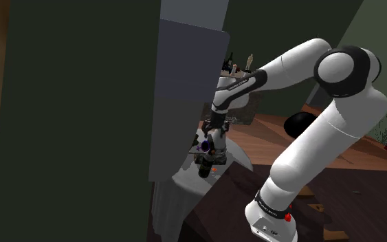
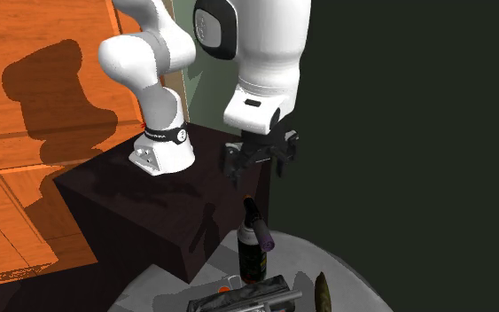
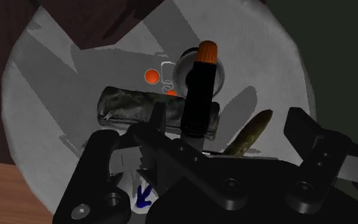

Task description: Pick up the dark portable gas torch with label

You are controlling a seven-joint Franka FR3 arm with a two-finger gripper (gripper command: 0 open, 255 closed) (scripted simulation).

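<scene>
The dark torch (image 2: 253,244) is seen upright on the round grey surface (image 3: 44,83) and is orange-tipped in the wrist view; a mottled dark block (image 3: 133,105) is laid just beside it; the claw (image 2: 258,167) is held above it, spread wide and clasping nothing.

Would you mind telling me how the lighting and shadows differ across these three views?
Shoulder view: dim throughout, a large dark panel covering its left side. Second exterior view: the orange wooden surface is brightly lit and bears the crisp shadow of the white arm. Wrist view: hard-edged shadows cross the round grey table; the black gas torch with an orange cap stands out clearly.
</scene>
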